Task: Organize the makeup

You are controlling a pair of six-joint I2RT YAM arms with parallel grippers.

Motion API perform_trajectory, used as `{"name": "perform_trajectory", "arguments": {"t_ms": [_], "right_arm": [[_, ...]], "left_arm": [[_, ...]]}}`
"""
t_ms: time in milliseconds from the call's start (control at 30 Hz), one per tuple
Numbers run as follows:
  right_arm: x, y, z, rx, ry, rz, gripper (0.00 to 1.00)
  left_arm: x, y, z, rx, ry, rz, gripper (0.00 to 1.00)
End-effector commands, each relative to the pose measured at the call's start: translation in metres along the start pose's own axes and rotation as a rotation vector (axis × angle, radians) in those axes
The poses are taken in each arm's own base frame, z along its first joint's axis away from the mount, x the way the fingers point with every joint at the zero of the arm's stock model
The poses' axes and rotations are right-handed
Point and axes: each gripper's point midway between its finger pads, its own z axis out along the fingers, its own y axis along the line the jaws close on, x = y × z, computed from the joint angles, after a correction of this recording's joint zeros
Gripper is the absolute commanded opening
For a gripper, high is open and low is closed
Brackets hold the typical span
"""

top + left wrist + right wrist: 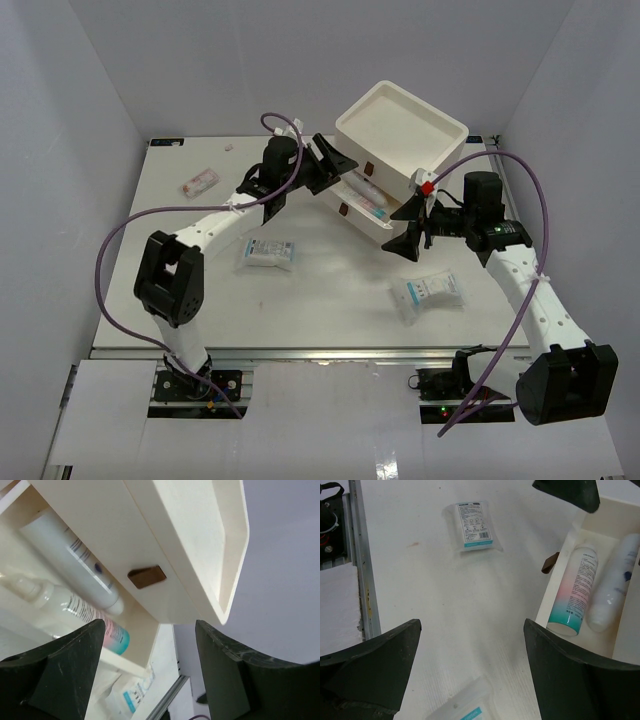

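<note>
A white bottle with a pink-to-teal end (572, 587) is seen lying flat in the pulled-out drawer (600, 642) of the white drawer box (400, 125). Its long axis runs parallel to the drawer front, and its teal end is turned toward the bottom of the right wrist view. A plain white tube (615, 580) lies just beside it on the same axis, on the side away from the drawer front. A brown knob (146, 576) is seen on the closed drawer above.

Two white packets with teal print lie flat on the table (330, 300), well apart. One packet (267, 253) lies in front of the left arm with its long side running left to right. The other packet (432, 293) lies in front of the right arm, slightly tilted. A pinkish sachet (198, 181) lies far to the left, set on a diagonal.

The left gripper (149, 625) is held at the box's left corner, facing the drawers. Its fingers are spread wide with nothing between them. The right gripper (471, 622) is held over the table just beside the open drawer's right end. Its fingers are likewise wide apart and nothing is grasped.
</note>
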Motion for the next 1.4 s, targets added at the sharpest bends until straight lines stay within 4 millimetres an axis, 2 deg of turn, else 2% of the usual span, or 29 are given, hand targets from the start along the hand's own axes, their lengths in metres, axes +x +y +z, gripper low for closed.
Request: {"name": "perform_trajectory", "arguments": {"t_ms": [0,67,100,167,267,300,367,433,500,567,600,667,733,800,867,900,967,1000,1200,1233,1367], "right_arm": [[0.0,0.0,0.0,-0.008,-0.016,-0.068,0.88],[0.0,-0.004,0.0,0.005,-0.009,-0.076,0.87],[0.001,-0.008,0.001,0.013,-0.002,-0.073,0.85],[0.003,-0.014,0.004,0.035,0.018,-0.066,0.81],[0.003,-0.022,0.011,0.075,0.061,-0.082,0.78],[0.0,-0.021,0.016,0.077,0.071,-0.097,0.78],[-0.007,-0.028,0.022,0.123,0.108,-0.132,0.76],[-0.019,-0.041,0.026,0.194,0.145,-0.159,0.76],[-0.041,-0.056,0.034,0.254,0.165,-0.184,0.77],[-0.073,-0.075,0.031,0.343,0.154,-0.201,0.79],[-0.087,-0.086,0.03,0.388,0.15,-0.206,0.8],[-0.101,-0.109,0.032,0.466,0.155,-0.194,0.8],[-0.097,-0.132,0.038,0.529,0.189,-0.163,0.8],[-0.098,-0.154,0.044,0.582,0.211,-0.15,0.8],[-0.092,-0.166,0.05,0.598,0.243,-0.142,0.8],[-0.088,-0.169,0.052,0.596,0.253,-0.136,0.8],[-0.079,-0.174,0.058,0.59,0.277,-0.131,0.77],[-0.077,-0.177,0.058,0.599,0.285,-0.134,0.76],[-0.07,-0.194,0.045,0.641,0.289,-0.116,0.67],[-0.067,-0.195,0.045,0.633,0.287,-0.107,0.65],[-0.054,-0.194,0.042,0.584,0.275,-0.054,0.48]], "left_arm": [[-0.016,-0.035,-0.064,0.091,-0.08,0.256,0.83],[-0.02,-0.04,-0.1,0.104,-0.122,0.329,0.83],[-0.018,-0.033,-0.114,0.093,-0.132,0.362,0.83],[-0.009,0.0,-0.136,0.026,-0.128,0.431,0.83],[-0.001,0.02,-0.172,-0.014,-0.143,0.53,0.85],[0.0,0.02,-0.182,-0.015,-0.151,0.554,0.86],[0.007,0.033,-0.195,-0.039,-0.147,0.621,0.86],[0.016,0.05,-0.204,-0.075,-0.133,0.645,0.86],[0.025,0.065,-0.21,-0.094,-0.127,0.664,0.86],[0.036,0.072,-0.21,-0.069,-0.104,0.648,0.86],[0.042,0.074,-0.208,-0.053,-0.095,0.629,0.85],[0.051,0.077,-0.2,-0.011,-0.068,0.58,0.83],[0.057,0.074,-0.191,0.036,-0.046,0.546,0.8],[0.069,0.083,-0.174,0.055,0.027,0.474,0.73],[0.068,0.073,-0.156,0.124,0.05,0.43,0.72],[0.073,0.082,-0.149,0.11,0.077,0.409,0.72],[0.069,0.07,-0.127,0.156,0.097,0.386,0.7],[0.07,0.073,-0.117,0.143,0.104,0.394,0.7],[0.062,0.079,-0.066,0.117,0.107,0.454,0.71],[0.064,0.087,-0.057,0.101,0.117,0.465,0.71],[0.059,0.088,-0.026,0.087,0.092,0.551,0.71]]}}
